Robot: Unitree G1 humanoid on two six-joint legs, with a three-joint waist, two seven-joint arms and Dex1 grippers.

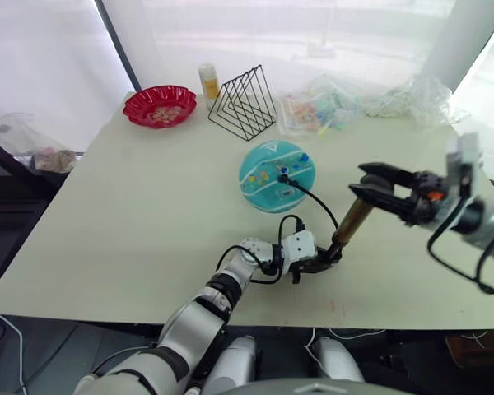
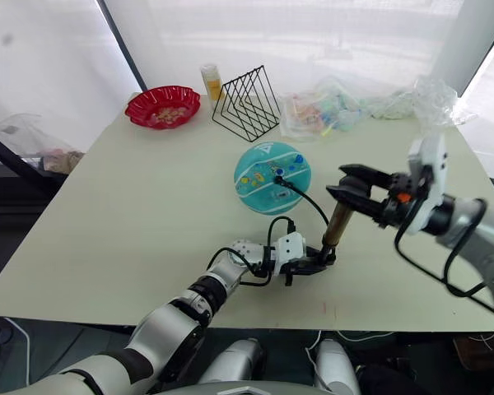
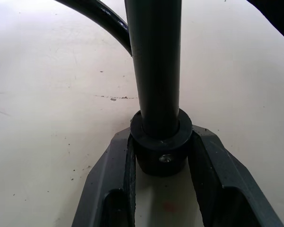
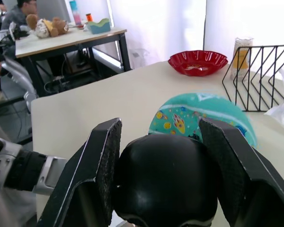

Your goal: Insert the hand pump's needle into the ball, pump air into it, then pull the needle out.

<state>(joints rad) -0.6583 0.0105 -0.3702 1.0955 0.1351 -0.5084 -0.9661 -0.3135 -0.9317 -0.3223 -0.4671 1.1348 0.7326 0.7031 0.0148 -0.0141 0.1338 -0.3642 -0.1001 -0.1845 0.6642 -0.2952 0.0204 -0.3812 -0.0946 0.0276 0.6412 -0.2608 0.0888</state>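
Both jaws clamp the hand pump (image 1: 350,220) (left gripper (image 1: 325,262) low, right gripper (image 1: 370,189) topmost), hose reaching the ball (image 1: 277,174).

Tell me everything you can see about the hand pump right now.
The hand pump is a brass-gold cylinder with black end caps, held tilted above the pale table. The left end effector grips its lower black cap above the table surface; the right end effector closes around its rounded black top. A thin black hose arcs from the base to the teal ball, where its tip meets the ball's top surface.
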